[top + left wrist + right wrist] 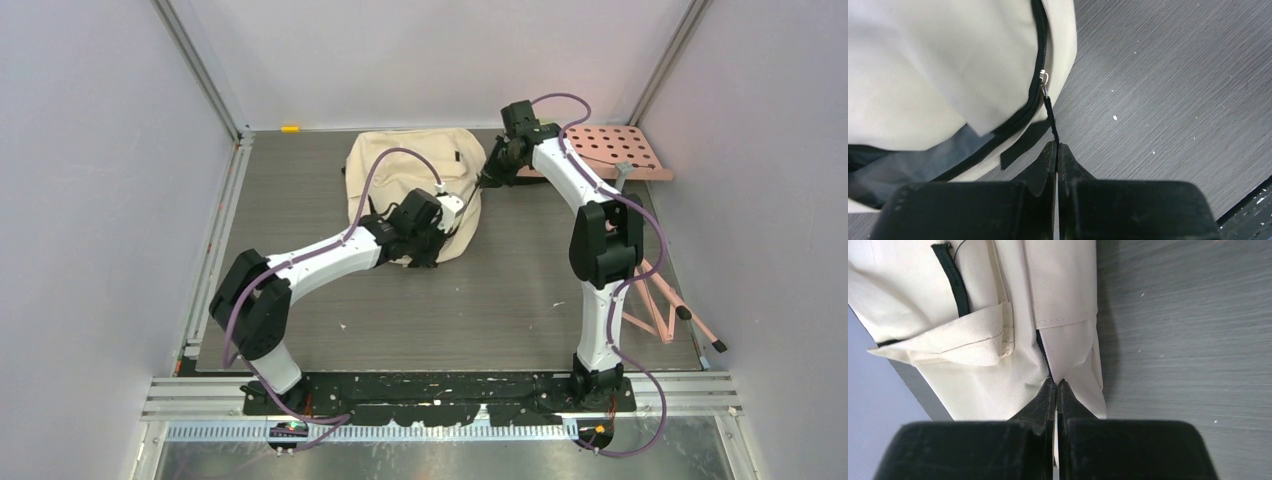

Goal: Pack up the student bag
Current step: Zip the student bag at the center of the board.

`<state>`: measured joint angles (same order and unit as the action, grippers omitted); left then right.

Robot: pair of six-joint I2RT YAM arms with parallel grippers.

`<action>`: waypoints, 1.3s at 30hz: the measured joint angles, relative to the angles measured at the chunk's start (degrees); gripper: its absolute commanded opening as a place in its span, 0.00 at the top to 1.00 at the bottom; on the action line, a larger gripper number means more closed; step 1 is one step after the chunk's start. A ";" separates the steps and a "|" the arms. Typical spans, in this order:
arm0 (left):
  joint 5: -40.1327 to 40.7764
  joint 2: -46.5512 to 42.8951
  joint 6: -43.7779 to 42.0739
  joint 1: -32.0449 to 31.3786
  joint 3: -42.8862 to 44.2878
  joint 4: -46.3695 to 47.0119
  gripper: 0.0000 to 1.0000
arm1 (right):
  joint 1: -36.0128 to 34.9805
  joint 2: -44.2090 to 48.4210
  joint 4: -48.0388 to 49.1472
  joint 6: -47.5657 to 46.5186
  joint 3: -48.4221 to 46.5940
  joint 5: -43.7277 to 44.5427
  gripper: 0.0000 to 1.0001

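The student bag (400, 170), cream fabric with black zippers, lies at the back middle of the table. My left gripper (1057, 145) is shut on the black zipper pull cord (1050, 117), which runs taut up to the metal slider (1043, 77) on the bag's (948, 60) black zipper. Beside it the zipper gapes, showing grey lining. In the top view my left gripper (455, 208) sits at the bag's right side. My right gripper (1056, 382) is shut on a fold of the bag's (993, 295) cream fabric where a dark seam ends, at the bag's far right corner (487, 180).
A pink perforated board (625, 150) stands at the back right corner, behind the right arm. Thin pink rods with black tips (680, 312) lie off the table's right edge. Grey walls and metal rails close in the table on three sides.
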<state>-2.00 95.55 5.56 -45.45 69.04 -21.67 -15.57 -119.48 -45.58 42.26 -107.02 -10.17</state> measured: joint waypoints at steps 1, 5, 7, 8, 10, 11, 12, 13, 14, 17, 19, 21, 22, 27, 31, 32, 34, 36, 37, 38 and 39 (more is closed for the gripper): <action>-0.24 -0.28 0.26 0.02 -0.20 -0.31 1.00 | 0.37 0.00 0.55 0.00 0.00 0.26 1.00; -0.79 -0.90 1.20 0.57 -0.96 -0.48 1.00 | 0.94 -0.02 1.46 0.00 0.00 0.92 0.99; -0.96 -0.90 1.66 1.27 -1.40 -0.37 1.00 | 0.90 -0.02 1.46 -0.02 0.00 0.94 0.99; -1.07 -0.94 1.77 1.57 -1.68 -0.37 1.00 | 0.90 -0.02 1.49 -0.04 0.00 0.96 0.99; -1.11 -1.07 1.95 2.49 -2.56 0.04 1.00 | 0.90 -0.02 1.49 -0.09 0.00 1.07 1.00; -1.16 -1.14 1.99 2.97 -3.04 0.07 1.00 | 0.90 -0.02 1.51 -0.15 0.00 1.16 1.00; -1.18 -1.22 2.01 3.50 -3.56 0.04 1.00 | 0.92 -0.02 1.51 -0.26 -0.02 1.20 1.00; -1.22 -1.33 2.01 4.00 -4.11 0.02 1.00 | 0.94 -0.02 1.46 -0.31 -0.09 1.25 1.00; -1.29 -1.46 2.01 4.39 -4.57 0.00 1.00 | 0.98 -0.02 1.42 -0.35 -0.15 1.25 1.00; -1.31 -2.29 1.99 5.57 -5.90 0.04 1.00 | 1.11 -0.31 0.98 -0.55 -0.85 1.22 0.99; -1.40 -3.19 1.99 6.25 -6.58 0.26 1.00 | 1.18 -0.85 0.33 -0.76 -1.86 1.20 1.00; -1.53 -3.98 1.99 6.67 -6.86 0.50 1.00 | 1.25 -1.38 -0.02 -1.18 -2.71 1.18 0.99; -1.55 -4.39 1.97 6.95 -7.04 0.72 1.00 | 1.33 -1.68 -0.15 -1.31 -3.13 1.18 0.99; -1.55 -6.60 1.90 9.16 -7.65 1.60 1.00 | 1.73 -2.40 -0.35 -1.62 -4.33 1.20 0.99; -4.15 -7.48 2.12 9.92 -7.19 1.29 1.00 | 2.16 -2.43 -0.31 -1.66 -4.46 0.83 0.83; -5.09 -7.45 2.49 9.94 -6.99 1.27 1.00 | 2.34 -2.43 -0.26 -1.75 -4.52 0.59 0.77; -7.58 -7.15 3.54 9.86 -5.97 0.92 1.00 | 2.69 -2.40 -0.09 -1.95 -4.55 0.24 0.59; -9.49 -6.08 4.55 9.40 -4.00 0.22 1.00 | 3.52 -2.16 1.53 -2.43 -4.55 0.37 0.46; -10.27 -5.18 4.74 9.14 -2.71 0.04 1.00 | 4.04 -1.88 2.43 -2.49 -4.17 0.46 0.39; -10.97 -4.22 4.98 8.96 -1.51 0.02 1.00 | 4.61 -0.79 4.00 -2.78 -2.47 0.63 0.37; -11.56 -3.34 5.18 8.76 -0.46 0.02 1.00 | 4.94 0.35 4.61 -2.62 -0.81 0.72 0.33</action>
<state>-13.56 92.20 10.74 -36.69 68.58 -21.65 -10.63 -119.13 -40.97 39.64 -107.83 -9.45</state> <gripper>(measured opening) 0.010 0.577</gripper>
